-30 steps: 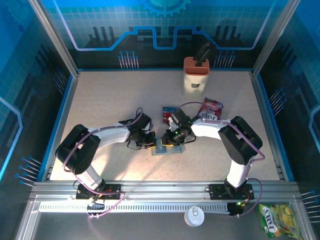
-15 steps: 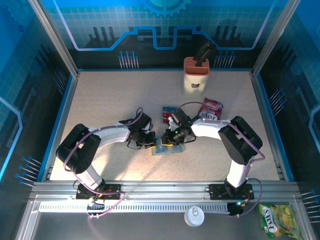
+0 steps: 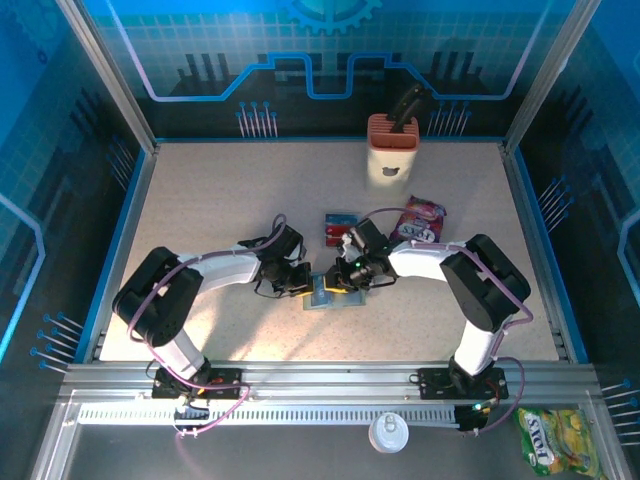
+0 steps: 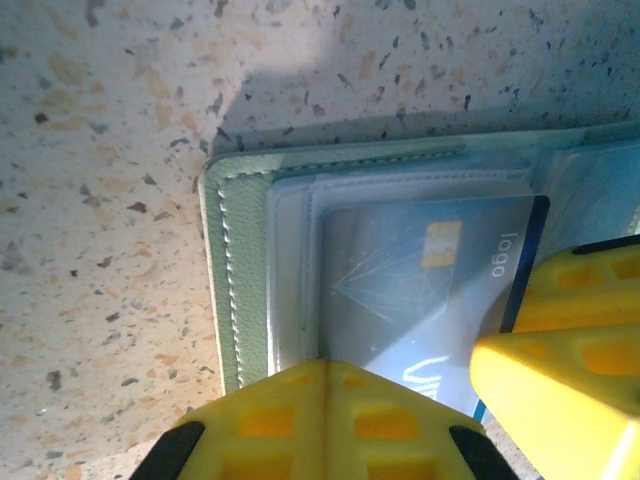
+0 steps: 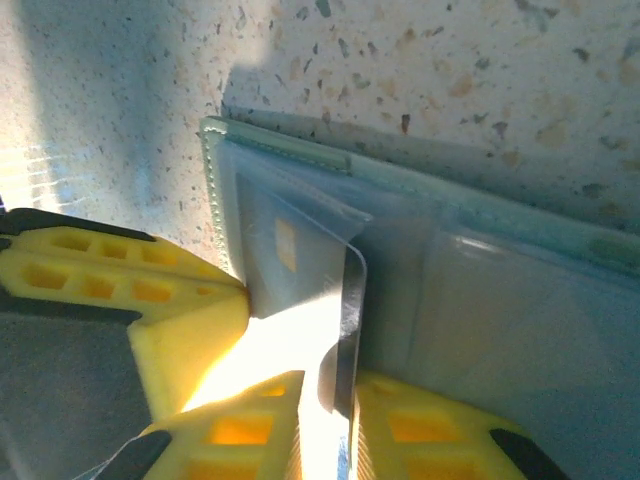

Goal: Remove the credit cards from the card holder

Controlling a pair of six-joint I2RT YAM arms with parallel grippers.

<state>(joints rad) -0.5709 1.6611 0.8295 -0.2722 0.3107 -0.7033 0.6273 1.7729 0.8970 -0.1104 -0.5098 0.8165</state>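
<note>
The grey-green card holder (image 3: 322,298) lies open on the table between both grippers. My left gripper (image 4: 325,372) is shut, its tips pressed down on the holder's (image 4: 236,270) left panel beside a blue-grey credit card (image 4: 420,275) in the clear pocket. In the right wrist view, that card's raised edge (image 5: 346,320) stands between the fingers of my right gripper (image 5: 330,405). It lies against the right finger, and a lit gap shows on the left side. The jaws are narrow but open. Another credit card (image 3: 338,228), blue with red marks, lies on the table behind the grippers.
A purple-red snack packet (image 3: 421,217) lies just right of the loose card. An orange-and-cream block (image 3: 392,148) stands at the back. Both forearms converge at the table's middle, with open tabletop to the far left and the near right.
My right gripper's jaws have narrowed around the card's edge, and the right arm has shifted slightly right. The left gripper has stayed shut on the holder.
</note>
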